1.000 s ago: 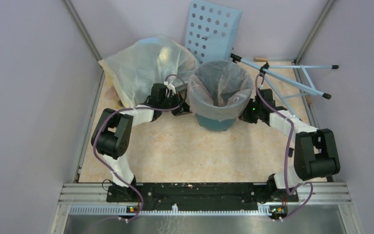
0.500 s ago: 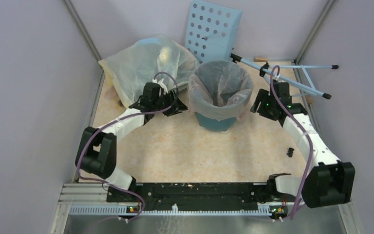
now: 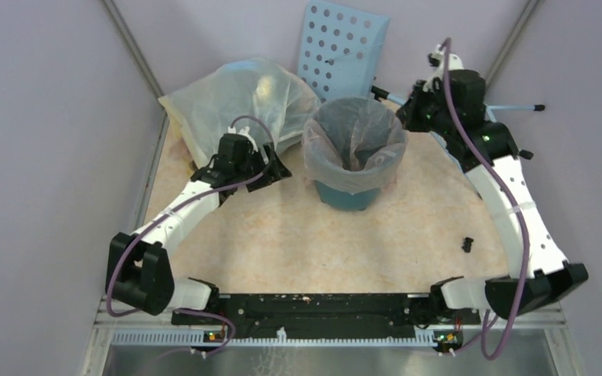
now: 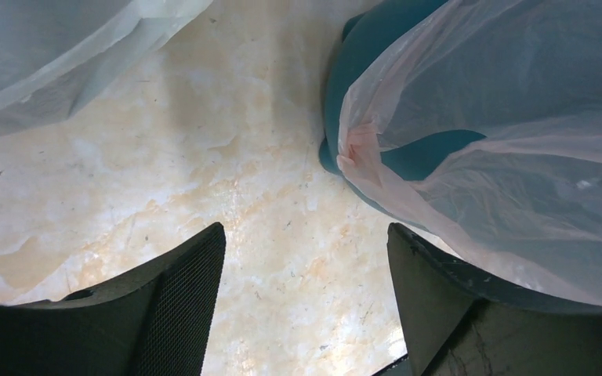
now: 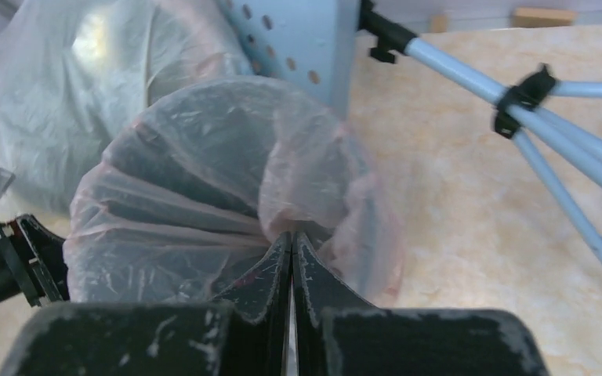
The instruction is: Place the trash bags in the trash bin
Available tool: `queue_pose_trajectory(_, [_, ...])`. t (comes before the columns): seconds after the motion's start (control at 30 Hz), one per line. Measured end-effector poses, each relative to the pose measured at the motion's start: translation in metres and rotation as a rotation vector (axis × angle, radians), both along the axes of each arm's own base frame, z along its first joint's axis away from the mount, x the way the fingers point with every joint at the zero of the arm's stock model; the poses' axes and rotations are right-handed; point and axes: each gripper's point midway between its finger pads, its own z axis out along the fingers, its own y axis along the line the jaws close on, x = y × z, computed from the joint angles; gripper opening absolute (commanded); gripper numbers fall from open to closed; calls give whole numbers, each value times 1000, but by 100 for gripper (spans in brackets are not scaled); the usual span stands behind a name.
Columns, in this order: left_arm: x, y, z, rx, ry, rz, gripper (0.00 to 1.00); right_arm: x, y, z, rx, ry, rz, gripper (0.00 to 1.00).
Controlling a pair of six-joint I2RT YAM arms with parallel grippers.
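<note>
Top external view: the trash bag [image 3: 354, 133] lines the trash bin [image 3: 349, 196], its pale-pink hem folded out over the rim and hanging down the teal wall.
Left gripper [image 3: 274, 171]: fingers spread wide with nothing between them, low over the table [image 3: 282, 243].
Bin from the left gripper: just off the fingertips, towards the right finger [image 4: 455, 313]. The left wrist view shows the draped hem close to it but apart.
Sack [image 3: 235, 102]: behind and beside the left gripper, on the side away from the bin.
Right gripper [image 3: 405, 113]: fingers pressed together. Whether any film is caught between them cannot be told.
Bin from the right gripper: ahead of and below the fingertips. The right wrist view shows the bag's open mouth past them.
Perforated panel [image 3: 343, 47]: beyond the bin from the right gripper.
</note>
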Motion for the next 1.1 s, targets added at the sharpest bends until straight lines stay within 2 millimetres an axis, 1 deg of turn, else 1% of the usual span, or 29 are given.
queue_pose_trajectory(0.03, [-1,2,4,4,-9,5,84,2,11,-1,-5,7,30,0])
queue_pose_trajectory(0.1, [-3,5,13,6,-30,13,85,7,34,-14,-30,48,96,0])
queue_pose_trajectory(0.23, [-5,11,37,3,-100,30,85,9,74,-63,-108,192,202,0])
queue_pose_trajectory(0.37, [-5,15,53,10,-153,42,86,12,98,-103,-203,306,268,0])
queue_pose_trajectory(0.47, [-7,19,57,28,-173,41,86,13,111,-125,-256,366,306,0])
queue_pose_trajectory(0.67, [-12,24,66,49,-214,28,86,14,120,-175,-330,495,339,0])
queue_pose_trajectory(0.77, [-12,23,67,54,-225,15,86,13,122,-192,-343,529,344,0])
queue_pose_trajectory(1.0, [-14,17,64,49,-222,-39,86,-9,111,-241,-369,632,335,0])
queue_pose_trajectory(1.1, [-14,13,59,47,-207,-64,86,-15,108,-252,-377,658,334,0])
